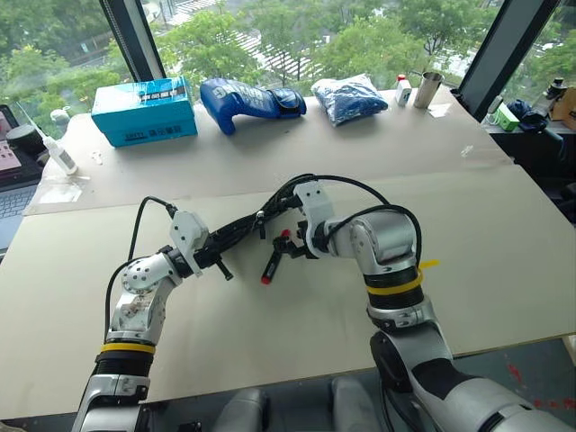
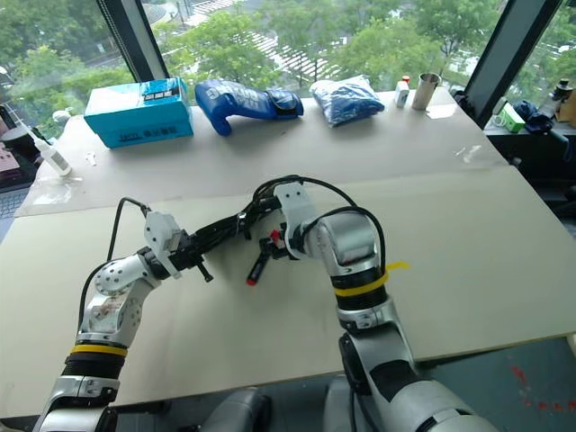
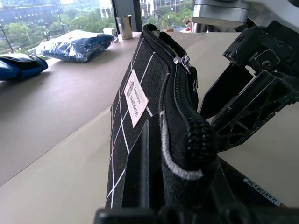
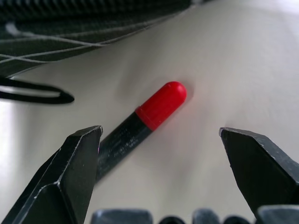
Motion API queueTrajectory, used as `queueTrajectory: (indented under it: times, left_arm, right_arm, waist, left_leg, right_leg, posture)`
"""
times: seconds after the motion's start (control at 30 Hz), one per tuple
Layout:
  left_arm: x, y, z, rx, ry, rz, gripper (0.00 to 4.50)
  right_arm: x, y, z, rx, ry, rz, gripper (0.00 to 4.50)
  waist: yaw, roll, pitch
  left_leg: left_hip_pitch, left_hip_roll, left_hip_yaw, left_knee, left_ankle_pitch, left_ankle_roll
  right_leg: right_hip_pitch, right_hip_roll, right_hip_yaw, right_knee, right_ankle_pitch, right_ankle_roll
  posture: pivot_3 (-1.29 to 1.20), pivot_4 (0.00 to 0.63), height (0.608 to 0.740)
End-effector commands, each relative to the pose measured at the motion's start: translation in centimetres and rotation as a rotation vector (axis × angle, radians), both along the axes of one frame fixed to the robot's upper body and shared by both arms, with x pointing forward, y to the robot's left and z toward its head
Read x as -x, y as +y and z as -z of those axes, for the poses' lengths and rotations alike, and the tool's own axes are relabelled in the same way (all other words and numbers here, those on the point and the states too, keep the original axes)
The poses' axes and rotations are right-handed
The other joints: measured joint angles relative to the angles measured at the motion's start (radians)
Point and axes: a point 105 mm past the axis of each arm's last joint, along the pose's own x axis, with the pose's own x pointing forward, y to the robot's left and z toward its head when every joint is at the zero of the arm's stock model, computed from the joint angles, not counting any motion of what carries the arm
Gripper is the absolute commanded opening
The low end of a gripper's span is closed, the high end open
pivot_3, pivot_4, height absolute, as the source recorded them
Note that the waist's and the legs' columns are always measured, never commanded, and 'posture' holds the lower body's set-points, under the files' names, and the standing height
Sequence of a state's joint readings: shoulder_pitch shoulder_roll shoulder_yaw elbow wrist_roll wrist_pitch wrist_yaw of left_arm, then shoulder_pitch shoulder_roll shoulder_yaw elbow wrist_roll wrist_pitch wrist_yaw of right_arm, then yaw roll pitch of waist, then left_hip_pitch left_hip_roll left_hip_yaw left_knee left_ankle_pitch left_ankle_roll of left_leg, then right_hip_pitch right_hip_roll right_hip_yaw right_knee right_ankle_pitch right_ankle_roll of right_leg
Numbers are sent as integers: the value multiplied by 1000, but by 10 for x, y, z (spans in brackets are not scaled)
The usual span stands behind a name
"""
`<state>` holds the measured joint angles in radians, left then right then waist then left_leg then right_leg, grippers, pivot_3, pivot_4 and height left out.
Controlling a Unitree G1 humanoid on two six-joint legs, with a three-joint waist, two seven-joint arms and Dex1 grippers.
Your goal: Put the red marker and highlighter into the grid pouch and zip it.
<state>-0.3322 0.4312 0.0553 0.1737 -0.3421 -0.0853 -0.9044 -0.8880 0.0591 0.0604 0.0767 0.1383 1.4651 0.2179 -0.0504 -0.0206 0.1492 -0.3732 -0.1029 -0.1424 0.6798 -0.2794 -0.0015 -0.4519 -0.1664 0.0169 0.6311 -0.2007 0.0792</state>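
1. Table (image 1: 504, 252): broad, pale, flat board surface under both arms; smooth, so small round things may roll or skid on it.

2. Grid pouch (image 3: 135, 112): black fabric with white grid lines and a white label, clamped at one end in the left gripper (image 1: 219, 261), whose fingers are shut on the cloth. It stands on edge, zipper seam uppermost, running away from that gripper toward the right gripper. Judged soft and light; it will sag and fold unless the held end stays firm. The zipper slider (image 3: 183, 61) sits far along the seam from the left fingers; whether the mouth is open cannot be told.

3. Right gripper (image 4: 161, 140): fingers spread wide and empty, pointing down at the table, just beside the pouch's far end.

4. Red marker (image 4: 140, 126): slim dark barrel, red cap (image 4: 162, 105); lying flat on the table directly below and between the right fingers, barrel passing close by one fingertip. Judged light, rigid, smooth and prone to rolling; best pinched across mid-barrel, clear of the cap, with fingers square to its length.
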Motion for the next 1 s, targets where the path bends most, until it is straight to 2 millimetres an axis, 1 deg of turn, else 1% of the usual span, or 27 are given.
queueTrajectory:
  times: [0.03,0.13,0.27,0.37,0.47,0.57,0.6,0.63,0.67,0.7,0.73,0.87,0.9,0.97,1.0]
  left_arm:
    - [1,0,-9,6,-46,-5,0]
    - [1,0,-9,8,-47,-9,0]
    - [2,1,-9,10,-49,-14,0]
    - [2,2,-9,9,-51,-19,0]
    - [2,3,-9,8,-53,-22,0]
    - [2,4,-9,7,-54,-23,0]
    - [1,4,-9,6,-55,-23,0]
    - [1,4,-10,6,-55,-23,0]
    - [1,4,-10,6,-56,-23,0]
    - [0,4,-10,7,-57,-23,0]
    - [0,4,-10,7,-57,-23,0]
    - [1,3,-10,9,-60,-22,0]
    - [1,3,-10,10,-60,-22,0]
    - [2,3,-10,11,-60,-23,0]
    - [2,3,-9,10,-58,-23,0]
  right_arm:
    - [-8,10,-15,-18,-57,3,4464]
    - [-9,16,-15,0,-70,-15,4464]
    - [-6,15,-4,52,-70,-37,4464]
    - [-5,12,3,78,-77,-47,3701]
    - [-5,9,7,100,-94,-56,2612]
    - [-6,7,9,142,-146,-75,1662]
    - [-7,6,9,155,-164,-83,1223]
    - [-7,5,9,170,-183,-95,1072]
    - [-7,5,9,179,-195,-103,656]
    - [-7,3,9,183,-203,-104,479]
    - [-8,2,9,185,-208,-105,480]
    - [-16,-9,-4,235,-339,-153,479]
    - [-18,-12,-11,224,-391,-171,479]
    - [-16,-16,-21,234,-479,-266,479]
    - [-10,-22,-29,259,-573,-361,479]
  waist:
    - [-2,0,0]
    - [-6,0,0]
    - [-13,0,0]
    - [-17,0,0]
    - [-18,1,0]
    - [-19,1,-1]
    - [-19,1,-1]
    - [-19,1,-1]
    - [-19,1,-1]
    - [-19,1,-1]
    - [-19,1,-1]
    - [-16,1,-1]
    - [-14,1,-1]
    - [-13,1,-1]
    - [-13,1,-1]
  left_leg:
    - [0,0,0,0,0,0]
    - [-2,0,0,0,0,0]
    - [-4,0,0,1,0,0]
    - [-5,0,0,1,0,0]
    - [-5,0,0,1,0,0]
    - [-4,0,0,1,0,0]
    - [-4,0,0,1,0,0]
    - [-4,0,0,1,0,0]
    - [-4,0,0,1,0,0]
    - [-4,0,0,1,0,0]
    - [-4,0,0,1,0,0]
    - [-5,-1,0,1,0,0]
    - [-5,-1,0,1,0,0]
    - [-5,-1,0,2,0,0]
    - [-6,-1,0,2,0,0]
  right_leg:
    - [-1,0,0,0,0,0]
    - [-2,0,0,1,0,0]
    - [-4,0,0,1,0,0]
    - [-4,0,0,1,0,0]
    - [-4,0,0,1,0,0]
    - [-4,0,0,1,0,0]
    - [-4,0,0,1,0,0]
    - [-4,0,0,1,0,0]
    - [-4,0,0,1,0,0]
    - [-4,0,0,1,0,0]
    - [-4,0,0,1,0,0]
    - [-4,0,0,1,0,0]
    - [-4,-1,0,0,0,0]
    - [-4,-1,0,0,0,0]
    - [-4,-1,0,0,0,0]
  posture:
    - [0,150,740]
    - [0,150,740]
    - [0,150,740]
    - [0,150,740]
    - [0,150,740]
    - [0,150,740]
    - [0,150,740]
    - [0,150,740]
    - [0,150,740]
    - [0,150,740]
    - [0,150,740]
    - [0,150,740]
    - [0,150,740]
    - [0,150,740]
    - [0,150,740]
